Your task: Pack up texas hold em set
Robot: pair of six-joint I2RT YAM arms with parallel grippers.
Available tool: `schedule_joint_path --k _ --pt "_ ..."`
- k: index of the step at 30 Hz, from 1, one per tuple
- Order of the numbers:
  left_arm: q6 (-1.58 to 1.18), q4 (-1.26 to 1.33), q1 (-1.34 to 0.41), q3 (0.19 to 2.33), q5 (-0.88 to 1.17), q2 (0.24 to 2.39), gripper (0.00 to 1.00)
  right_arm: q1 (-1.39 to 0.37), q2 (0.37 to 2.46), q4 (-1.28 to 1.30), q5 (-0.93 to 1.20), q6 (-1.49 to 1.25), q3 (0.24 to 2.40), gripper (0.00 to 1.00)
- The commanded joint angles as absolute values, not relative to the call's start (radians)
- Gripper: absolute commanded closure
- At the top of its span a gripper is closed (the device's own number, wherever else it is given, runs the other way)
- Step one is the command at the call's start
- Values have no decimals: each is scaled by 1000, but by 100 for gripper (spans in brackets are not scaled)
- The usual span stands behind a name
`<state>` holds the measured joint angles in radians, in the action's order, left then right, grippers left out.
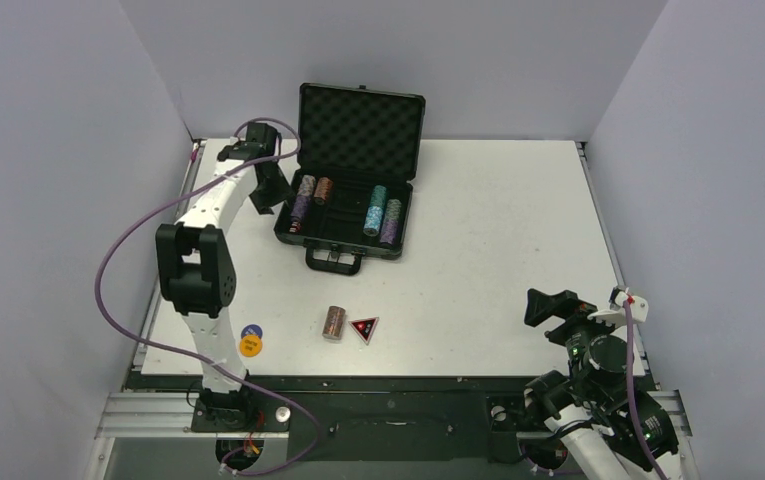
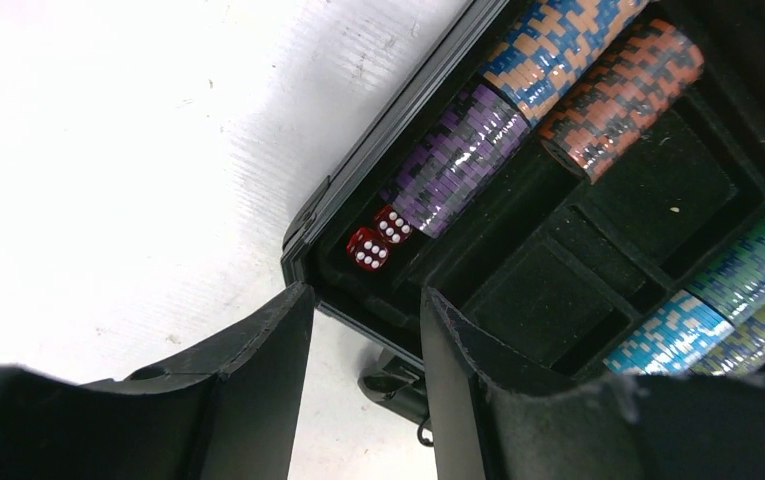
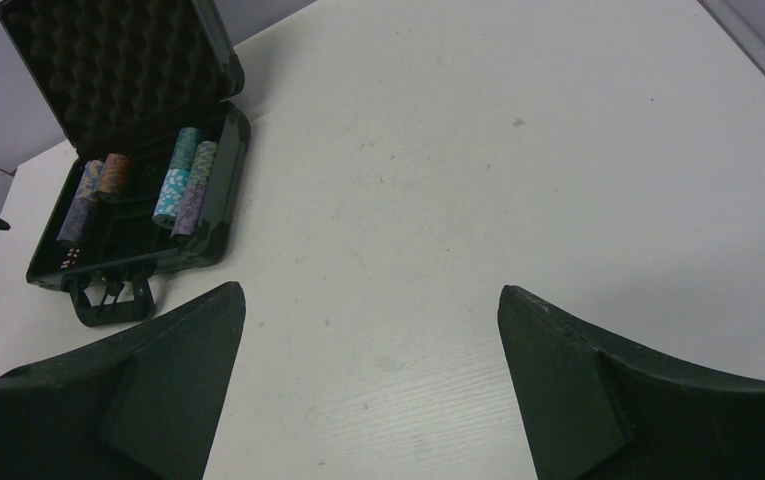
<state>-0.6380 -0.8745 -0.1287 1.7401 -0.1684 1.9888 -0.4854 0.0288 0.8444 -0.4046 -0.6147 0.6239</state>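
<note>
The black foam-lined briefcase stands open at the back of the table, lid up. Inside lie purple, brown and teal chip stacks and two red dice. My left gripper hovers at the case's left edge, open and empty; its fingers are just left of the case rim. A loose brown chip stack, the black-red triangle, a blue disc and a yellow disc lie near the front. My right gripper is open and empty at the front right.
Grey walls enclose the table on three sides. The case handle points toward the front. The left arm's purple cable loops over the left edge. The case also shows far off in the right wrist view.
</note>
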Motion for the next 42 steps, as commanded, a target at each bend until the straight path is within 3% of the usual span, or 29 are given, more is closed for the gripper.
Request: schedule_joint_path --k 1,7,14,19,24,35,42 --pt "-608 -872 -104 1725 -183 1858 59 -491 18 805 -426 -618 620 7" --pt "-583 -826 -91 1521 -246 1625 44 -491 15 805 -433 -620 619 7" --pt "-655 -829 -39 1344 -197 1434 35 -491 15 807 -426 -619 621 7" --pt "-773 -821 -50 1193 -172 1311 11 -490 24 806 -438 -623 619 7" --pt "-789 -834 -75 1110 -147 1251 0 -489 8 803 -443 -624 617 7" --pt "-803 -770 -278 928 113 969 3 -491 -61 794 -458 -626 611 7" --pt "-674 -919 -367 932 154 837 2 -491 61 794 -422 -614 613 7"
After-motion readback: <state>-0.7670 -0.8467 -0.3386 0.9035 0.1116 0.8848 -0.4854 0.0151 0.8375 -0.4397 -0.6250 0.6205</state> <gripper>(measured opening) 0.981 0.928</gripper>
